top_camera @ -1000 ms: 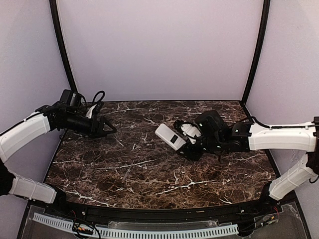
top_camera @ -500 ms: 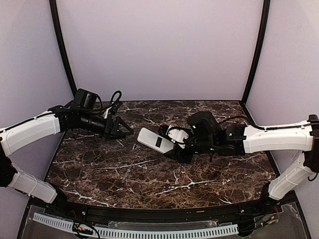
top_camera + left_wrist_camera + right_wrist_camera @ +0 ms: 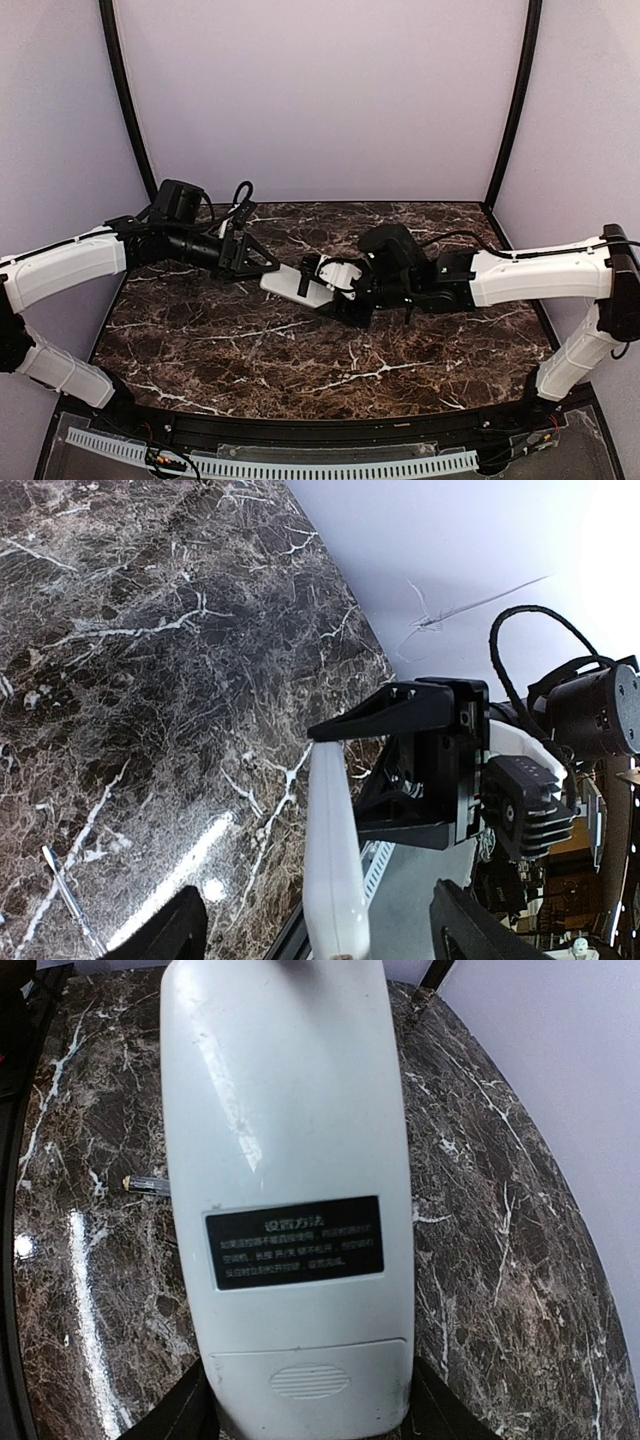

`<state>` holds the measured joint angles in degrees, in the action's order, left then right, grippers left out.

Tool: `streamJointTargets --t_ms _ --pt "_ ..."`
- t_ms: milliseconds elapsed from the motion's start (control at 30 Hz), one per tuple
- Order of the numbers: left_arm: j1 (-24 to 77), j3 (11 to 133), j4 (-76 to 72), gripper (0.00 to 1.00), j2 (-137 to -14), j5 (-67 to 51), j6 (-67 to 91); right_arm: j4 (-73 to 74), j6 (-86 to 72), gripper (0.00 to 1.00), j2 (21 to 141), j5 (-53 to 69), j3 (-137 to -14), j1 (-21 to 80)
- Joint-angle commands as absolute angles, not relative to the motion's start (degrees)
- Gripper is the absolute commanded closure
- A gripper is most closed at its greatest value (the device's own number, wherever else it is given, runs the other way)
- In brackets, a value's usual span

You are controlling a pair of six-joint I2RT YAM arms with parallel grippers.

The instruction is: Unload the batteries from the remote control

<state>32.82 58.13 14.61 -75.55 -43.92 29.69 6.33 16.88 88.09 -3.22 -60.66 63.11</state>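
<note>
Now the right gripper (image 3: 338, 290) clasps the remote control (image 3: 292, 282) by one end, holding it above the marble table (image 3: 250, 360) with its dark label facing the wrist camera. The left gripper (image 3: 268, 264) is spread wide around the remote's free end, seemingly not touching. A thin stick (image 3: 140, 1184), perhaps a pen, lies on the table.

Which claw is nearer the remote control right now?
Right. The right claw grips one end of the remote control; the left claw is open at its free end, not closed on it.
</note>
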Motion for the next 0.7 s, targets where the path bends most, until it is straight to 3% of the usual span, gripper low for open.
streamJointTargets --t_ms 0,667 --pt "33.5 56.39 12.85 0.24 -75.88 -44.47 30.4 3.15 18.09 0.87 88.87 -4.21 -62.96 63.98" --pt "34.34 56.22 8.95 0.42 -80.21 -47.06 31.88 2.17 18.0 0.88 93.01 -7.61 -66.08 64.07"
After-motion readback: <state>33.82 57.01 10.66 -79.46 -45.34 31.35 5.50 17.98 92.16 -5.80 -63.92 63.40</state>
